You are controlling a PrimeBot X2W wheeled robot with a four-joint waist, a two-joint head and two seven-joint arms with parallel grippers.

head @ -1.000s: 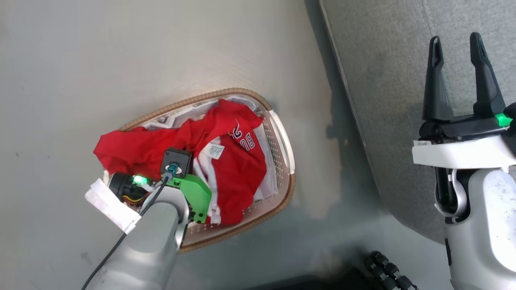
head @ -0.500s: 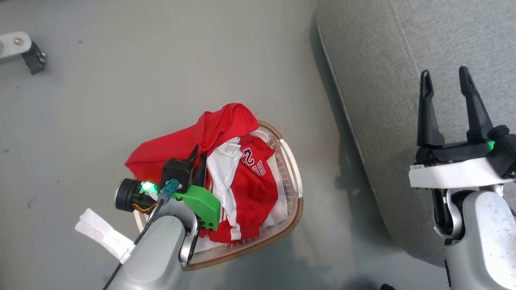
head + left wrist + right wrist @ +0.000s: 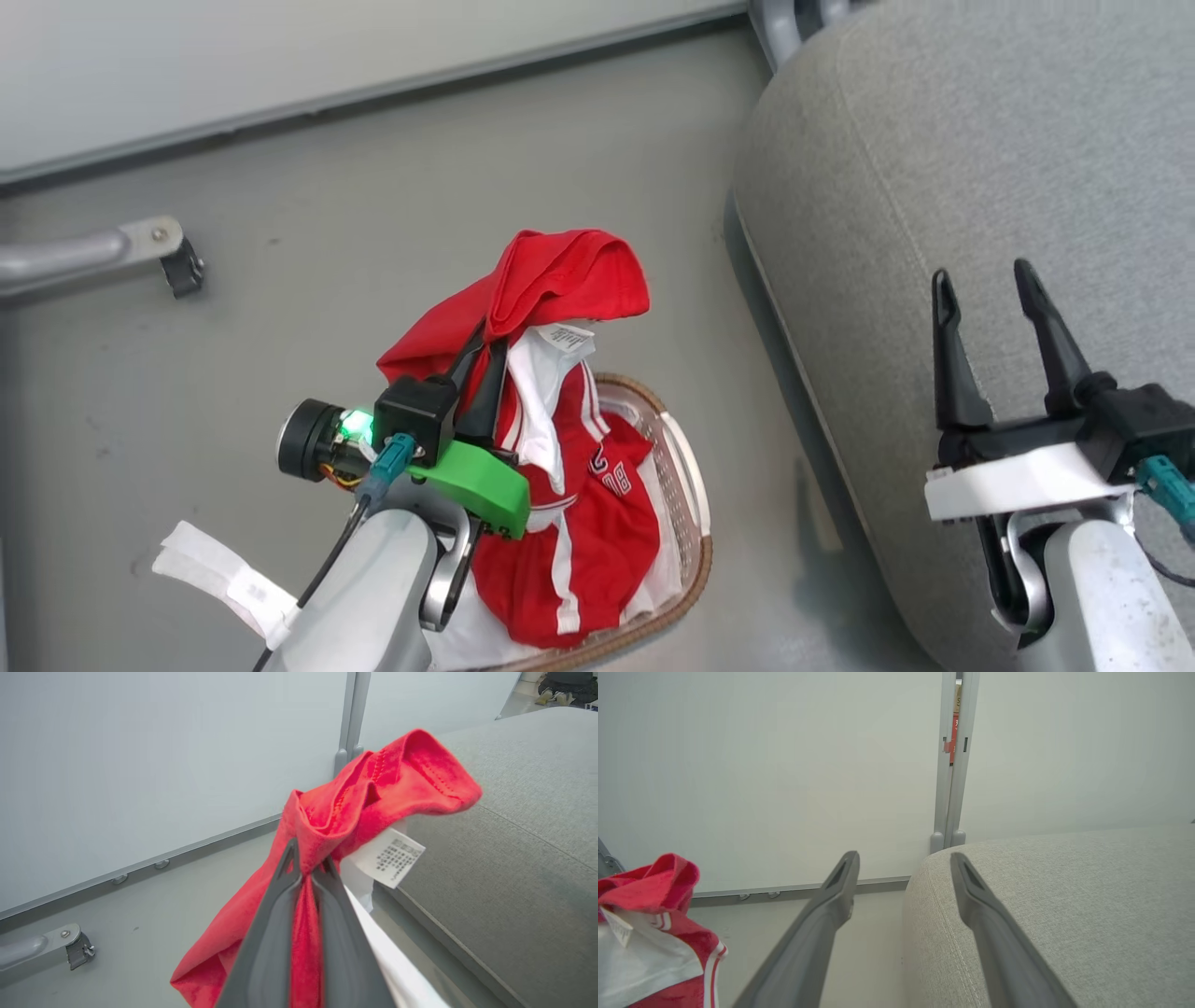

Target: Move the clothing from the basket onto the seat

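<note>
Grey floor (image 3: 373,168): basket (image 3: 703,560) sits on it, near the seat (image 3: 934,187). Metal leg (image 3: 93,252) at far left.

Behind the dark fingers (image 3: 266,947) of my left pincer (image 3: 309,858) I see a black camera block (image 3: 415,411), a teal plug (image 3: 392,457) with a black cable (image 3: 322,574), a green bracket (image 3: 476,481) and white tape (image 3: 219,579) on a silver forearm (image 3: 364,597); behind my right pincer (image 3: 980,271), a white plate (image 3: 1018,481) and pale forearm (image 3: 1092,597).

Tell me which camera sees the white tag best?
The left wrist view: the white tag looks big, print showing. The head view shows it tiny; the right wrist view cuts it off at the edge.
</note>
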